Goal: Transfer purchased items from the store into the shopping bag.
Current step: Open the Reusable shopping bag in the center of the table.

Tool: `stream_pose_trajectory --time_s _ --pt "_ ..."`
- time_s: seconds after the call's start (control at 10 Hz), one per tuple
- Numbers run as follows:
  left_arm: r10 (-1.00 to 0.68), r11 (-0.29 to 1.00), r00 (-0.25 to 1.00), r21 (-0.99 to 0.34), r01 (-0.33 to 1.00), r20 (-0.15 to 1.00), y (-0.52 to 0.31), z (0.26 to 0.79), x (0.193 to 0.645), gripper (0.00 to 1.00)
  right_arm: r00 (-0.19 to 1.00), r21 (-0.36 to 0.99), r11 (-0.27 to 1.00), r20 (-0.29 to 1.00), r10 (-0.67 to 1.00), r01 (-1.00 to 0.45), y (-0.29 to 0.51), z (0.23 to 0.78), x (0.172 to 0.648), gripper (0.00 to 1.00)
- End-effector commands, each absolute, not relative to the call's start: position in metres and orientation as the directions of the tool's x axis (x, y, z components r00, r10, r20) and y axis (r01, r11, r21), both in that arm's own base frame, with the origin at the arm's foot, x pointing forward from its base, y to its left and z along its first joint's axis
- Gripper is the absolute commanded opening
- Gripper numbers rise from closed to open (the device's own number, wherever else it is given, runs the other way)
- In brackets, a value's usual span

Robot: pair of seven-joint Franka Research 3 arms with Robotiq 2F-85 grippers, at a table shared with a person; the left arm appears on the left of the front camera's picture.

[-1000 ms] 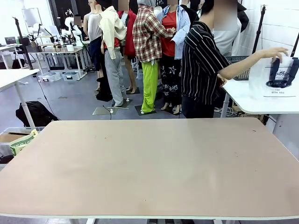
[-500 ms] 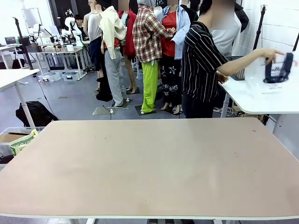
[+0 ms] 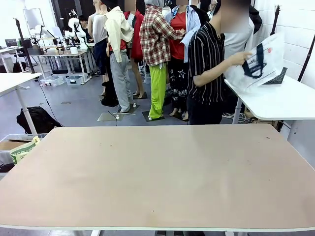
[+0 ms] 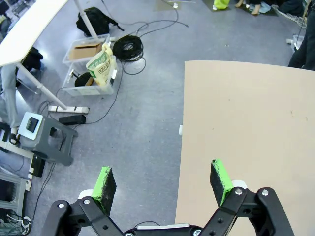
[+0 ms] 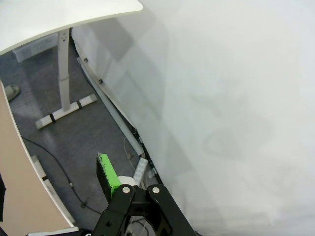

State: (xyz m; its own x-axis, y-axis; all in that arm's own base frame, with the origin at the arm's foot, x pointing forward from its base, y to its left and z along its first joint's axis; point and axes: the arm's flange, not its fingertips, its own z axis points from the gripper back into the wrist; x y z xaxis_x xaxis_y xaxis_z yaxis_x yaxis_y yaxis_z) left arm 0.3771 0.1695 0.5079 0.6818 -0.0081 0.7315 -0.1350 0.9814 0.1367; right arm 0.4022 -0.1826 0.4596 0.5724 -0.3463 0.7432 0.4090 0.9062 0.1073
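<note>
The shopping bag, translucent white with dark navy handles, hangs tilted in the hand of a person in a striped shirt, above the white side table at the far right. Behind the bag a corner of a dark grey mesh basket shows on that side table. The purchased items are out of view. My left gripper is open over the floor beside the tan table's left edge, holding nothing. My right gripper shows one green pad with nothing against it, above the floor by a white wall.
The tan table stretches bare across the front view. Bins with a green-printed bag, cables and a grey stool lie on the floor to its left. A white table leg stands near the right gripper.
The person has lifted the shopping bag off the white side table and swung it toward picture left, closer to their body. Neither gripper has changed.
</note>
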Motion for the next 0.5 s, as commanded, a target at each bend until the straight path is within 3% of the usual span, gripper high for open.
stream_pose_trajectory --time_s 0.0,0.4 --pt "-0.026 0.979 0.684 0.156 -0.130 0.729 0.1725 0.5082 0.3758 1.00 0.583 0.092 0.909 0.740 -0.336 0.407 -0.1813 0.4605 0.4015 1.00" --pt "-0.026 0.979 0.684 0.156 -0.130 0.729 0.1725 0.5082 0.3758 1.00 0.583 0.092 0.909 0.740 -0.336 0.407 -0.1813 0.4605 0.4015 1.00"
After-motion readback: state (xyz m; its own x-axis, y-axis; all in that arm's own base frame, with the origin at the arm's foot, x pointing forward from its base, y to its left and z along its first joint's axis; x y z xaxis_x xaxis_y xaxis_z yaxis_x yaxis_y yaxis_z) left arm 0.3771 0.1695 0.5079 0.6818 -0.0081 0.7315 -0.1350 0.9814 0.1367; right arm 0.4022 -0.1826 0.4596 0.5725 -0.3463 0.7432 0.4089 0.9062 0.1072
